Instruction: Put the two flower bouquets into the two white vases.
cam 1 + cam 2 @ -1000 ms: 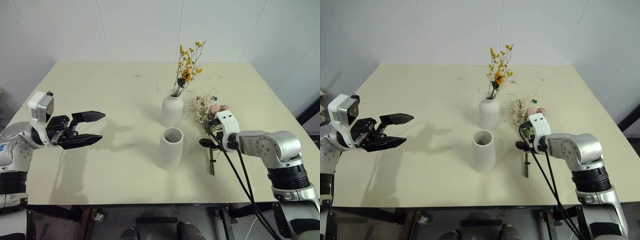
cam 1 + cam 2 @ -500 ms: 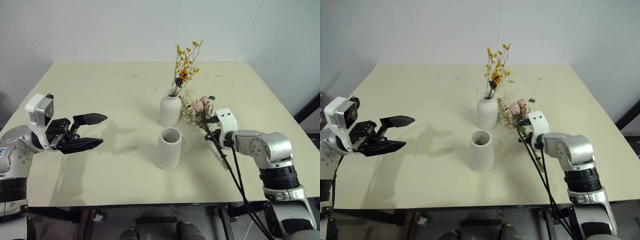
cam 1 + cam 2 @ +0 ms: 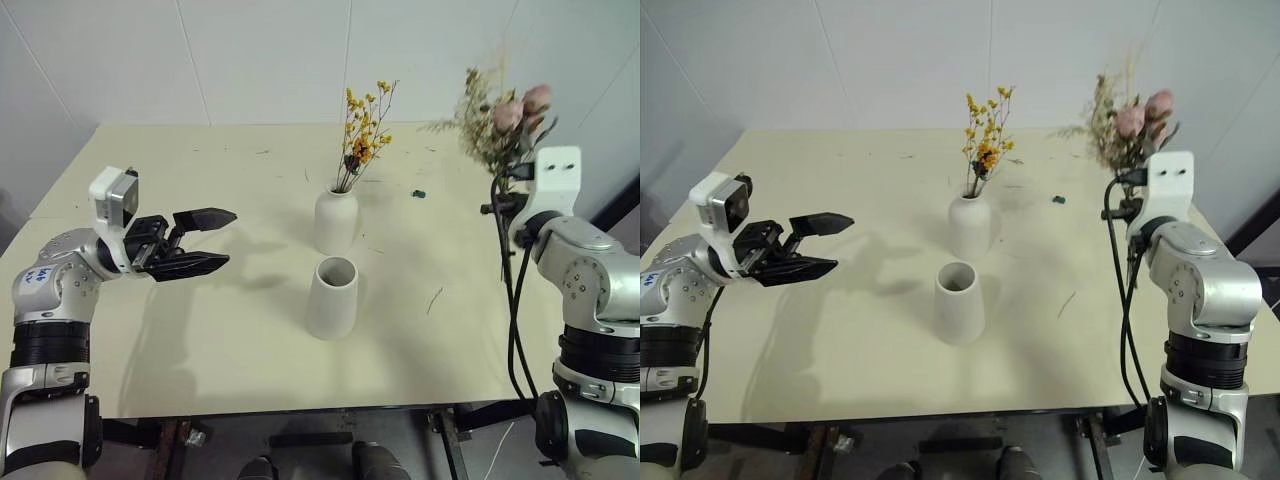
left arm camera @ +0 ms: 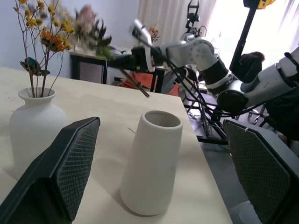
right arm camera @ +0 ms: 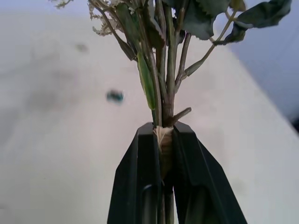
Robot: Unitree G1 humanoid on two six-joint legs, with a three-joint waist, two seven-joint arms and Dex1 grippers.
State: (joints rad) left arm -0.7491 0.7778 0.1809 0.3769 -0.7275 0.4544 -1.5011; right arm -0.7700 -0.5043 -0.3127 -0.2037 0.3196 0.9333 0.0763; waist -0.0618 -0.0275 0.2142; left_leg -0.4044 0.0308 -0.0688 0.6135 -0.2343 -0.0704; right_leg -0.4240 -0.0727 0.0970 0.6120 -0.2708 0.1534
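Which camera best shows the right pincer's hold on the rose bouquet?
The right wrist view: the right pincer is shut on the rose bouquet at its tied stems. The eye views show the blooms raised above the wrist; the left wrist view shows it blurred, far off.

Rose bunch (image 4: 91, 28) blurred; small dark bit on table (image 3: 421, 194) (too tiny to ID).

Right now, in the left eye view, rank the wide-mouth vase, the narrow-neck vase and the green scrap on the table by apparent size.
1. Wide-mouth vase, though nearer the camera, so its lead is unsure.
2. Narrow-neck vase.
3. Green scrap, far smallest.
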